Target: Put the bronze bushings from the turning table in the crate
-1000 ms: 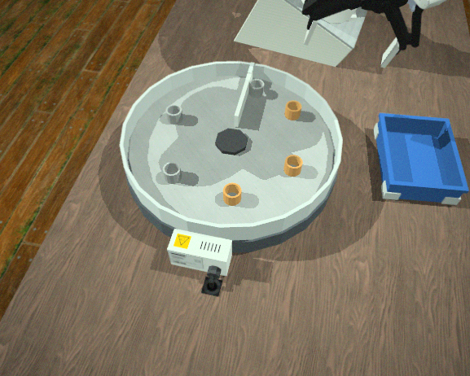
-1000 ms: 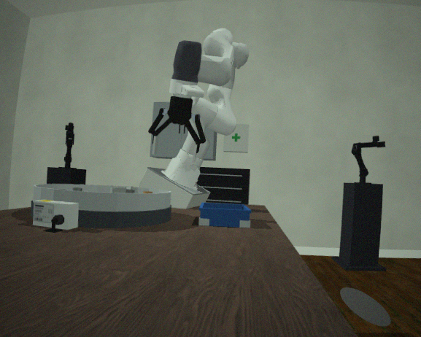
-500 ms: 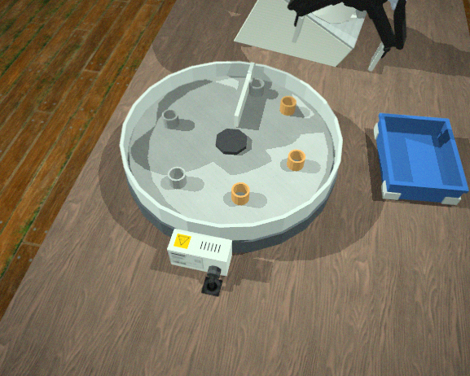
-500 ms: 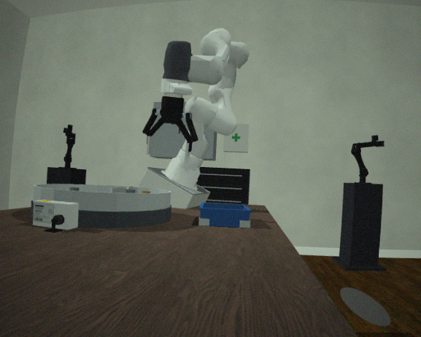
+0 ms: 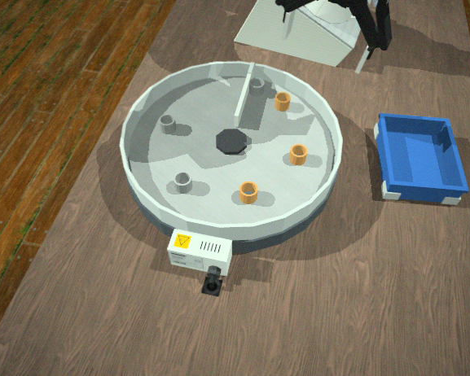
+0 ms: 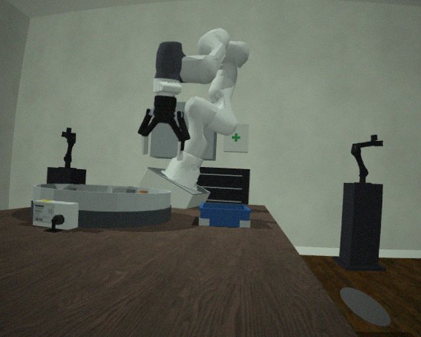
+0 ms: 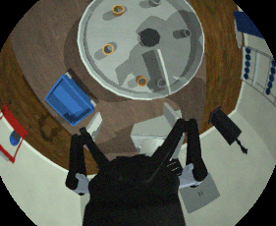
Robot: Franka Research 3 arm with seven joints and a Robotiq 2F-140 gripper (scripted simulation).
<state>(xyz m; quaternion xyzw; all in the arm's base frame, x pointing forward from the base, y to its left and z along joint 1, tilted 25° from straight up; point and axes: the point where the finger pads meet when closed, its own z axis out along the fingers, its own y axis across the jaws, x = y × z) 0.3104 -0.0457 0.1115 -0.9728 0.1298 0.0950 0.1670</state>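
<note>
The turning table [image 5: 228, 232] [image 6: 128, 200] carries three bronze bushings: one near the divider [image 5: 282, 107] [image 7: 141, 85], one at the right [image 5: 298, 160] [image 7: 108, 54] and one at the front [image 5: 248, 198]. Three steel bushings also stand on it: one close beside the divider [image 5: 257, 91], one at the left [image 5: 168, 128] and one at the front left [image 5: 183, 188]. The blue crate [image 5: 421, 194] [image 6: 224, 217] [image 7: 60, 111] right of the turning table shows no bushing inside. My gripper [image 5: 324, 46] [image 6: 163, 149] [image 7: 132, 113] is open and empty, high above the table, behind the turning table.
A thin upright divider [image 5: 243, 98] [image 7: 162, 71] runs inward from the turning table's back rim. A dark hub [image 5: 231, 142] [image 7: 149, 37] is in its middle. A white box [image 5: 199, 252] [image 6: 55, 214] stands against its front. The arm's slanted base [image 5: 285, 45] is behind it.
</note>
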